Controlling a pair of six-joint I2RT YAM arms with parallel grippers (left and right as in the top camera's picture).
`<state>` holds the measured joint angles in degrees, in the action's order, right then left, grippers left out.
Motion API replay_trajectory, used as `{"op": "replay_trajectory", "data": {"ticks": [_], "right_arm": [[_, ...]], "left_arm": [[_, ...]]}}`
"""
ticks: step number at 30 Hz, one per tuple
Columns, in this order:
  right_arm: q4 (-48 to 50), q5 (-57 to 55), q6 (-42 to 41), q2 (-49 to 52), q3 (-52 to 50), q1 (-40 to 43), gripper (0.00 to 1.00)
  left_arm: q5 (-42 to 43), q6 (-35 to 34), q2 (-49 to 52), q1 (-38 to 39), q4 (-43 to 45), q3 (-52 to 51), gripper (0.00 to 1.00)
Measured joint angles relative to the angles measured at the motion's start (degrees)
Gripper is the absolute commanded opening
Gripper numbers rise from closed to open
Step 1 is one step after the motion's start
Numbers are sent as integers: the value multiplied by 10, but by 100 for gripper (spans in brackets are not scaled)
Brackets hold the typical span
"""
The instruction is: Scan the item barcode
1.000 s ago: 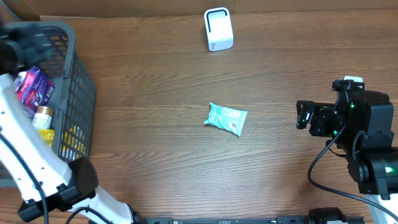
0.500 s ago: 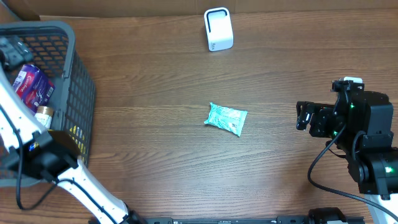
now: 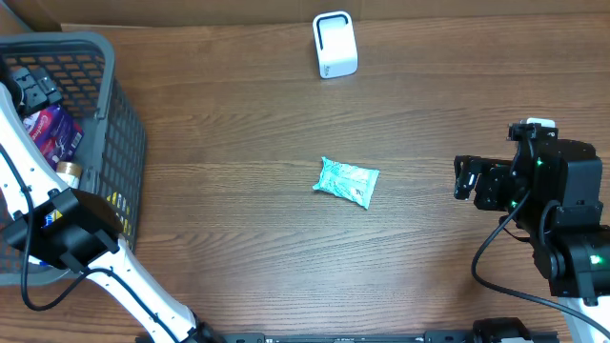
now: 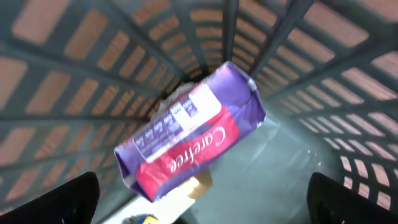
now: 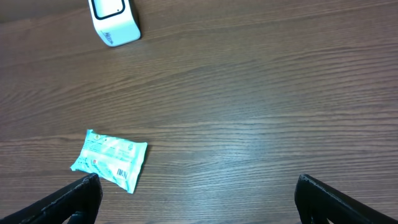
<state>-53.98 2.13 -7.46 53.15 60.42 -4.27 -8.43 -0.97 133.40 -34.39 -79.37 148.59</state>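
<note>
You had a shop-checkout setup — a grey basket (image 3: 120, 152) of packaged goods (image 3: 52, 133) and a white scanner (image 3: 335, 45) on the wooden worktop (image 3: 238, 229).

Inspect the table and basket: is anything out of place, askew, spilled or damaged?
Only mildly: the teal packet lies alone on the table, skewed to its grain; the purple Carefree pack sits tilted inside the basket. Nothing looks spilled or torn.

Left pincer (image 3: 36, 90) wide open on an outstretched arm; right pincer (image 3: 472, 181) wide open too.
</note>
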Motion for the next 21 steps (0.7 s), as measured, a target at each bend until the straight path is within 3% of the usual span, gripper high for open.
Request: {"op": "replay_trajectory", "data": {"ticks": [7,12,14,21], "right_arm": [[0,0,0,0,0,0,100],[0,0,0,6,0,0,100],[0,0,0,10,0,0,100],[-1,0,0,14,0,0,100]], "left_arm": [[37,33,-2,0,-25,0,89],[60,40,-10,0,-38,0,91],[66,40,-20,0,-39,0,100],[79,41,-142,-7,-59,0,100]]}}
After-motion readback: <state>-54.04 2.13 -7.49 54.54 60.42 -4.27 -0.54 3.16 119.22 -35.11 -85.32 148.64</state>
